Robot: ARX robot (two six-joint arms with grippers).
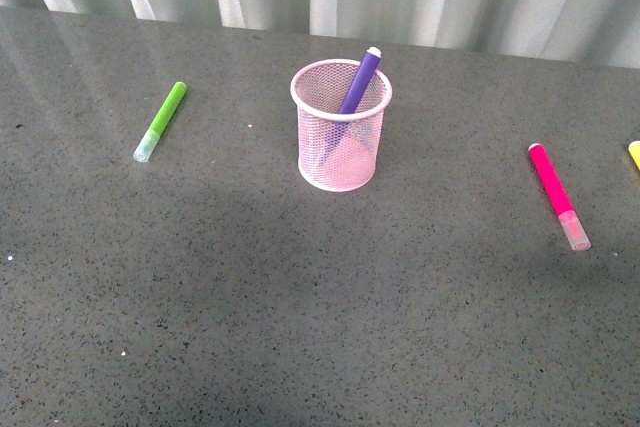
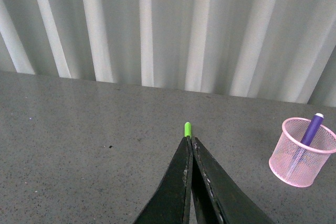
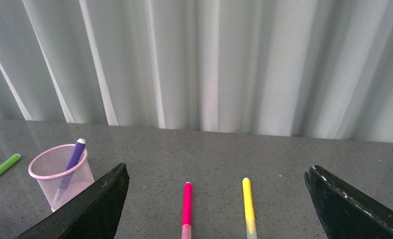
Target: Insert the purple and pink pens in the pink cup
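Cup [image 1: 341, 127] stands upright mid-table [image 1: 300, 327], purple pen [image 1: 359, 81] inside it, leaning on the far rim w/ its end poking above. Pink pen [image 1: 556, 190] lies flat well to the cup's right, clear cap toward the near edge. Yellow marker [image 1: 634, 153] lies further right, green marker [image 1: 161, 121] flat to the cup's left. L gripper [image 2: 190, 139]: jaws pressed together, nothing btwn them. R gripper [image 3: 216, 172]: jaws spread wide, empty, pink pen & yellow marker showing btwn them.

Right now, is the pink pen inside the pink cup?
No, the pink pen lies flat on the table, apart from the pink cup, which holds only the purple pen.
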